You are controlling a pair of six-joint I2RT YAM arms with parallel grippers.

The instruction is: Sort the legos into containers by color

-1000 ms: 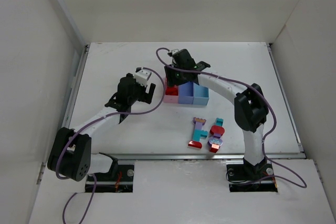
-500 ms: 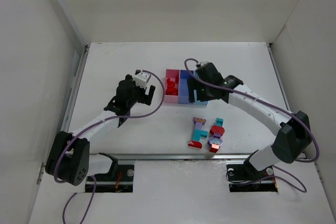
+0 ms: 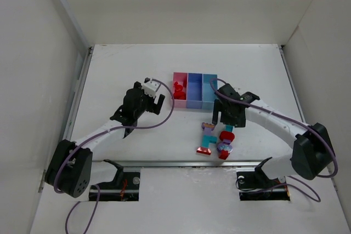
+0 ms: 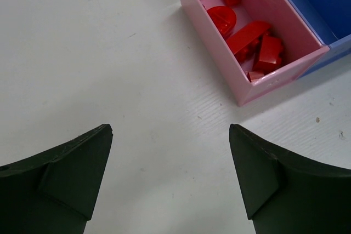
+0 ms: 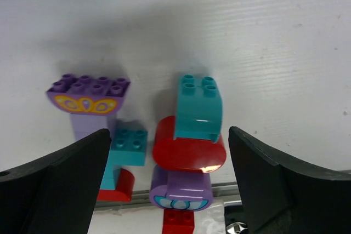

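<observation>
Three joined bins stand mid-table: pink [image 3: 179, 99], purple-blue [image 3: 194, 100], light blue [image 3: 209, 100]. The pink bin [image 4: 216, 69] holds several red bricks [image 4: 247, 36]. Two multicolour clumps lie near the front edge: a purple-teal-red one [image 3: 206, 138] [image 5: 96, 108] and a teal-red-purple one [image 3: 225, 140] [image 5: 192, 152]. My right gripper [image 3: 225, 121] [image 5: 170, 184] is open just above the teal-red-purple clump, one finger on each side. My left gripper [image 3: 147, 105] [image 4: 170, 179] is open and empty over bare table, left of the pink bin.
White walls enclose the table on the left, the back and the right. A metal rail [image 3: 208, 163] runs along the front edge, close to the clumps. Purple cables trail from both arms.
My right arm has swung from over the bins toward the front and now hovers over the clumps. The pink bin is uncovered. My left gripper has shifted slightly.
</observation>
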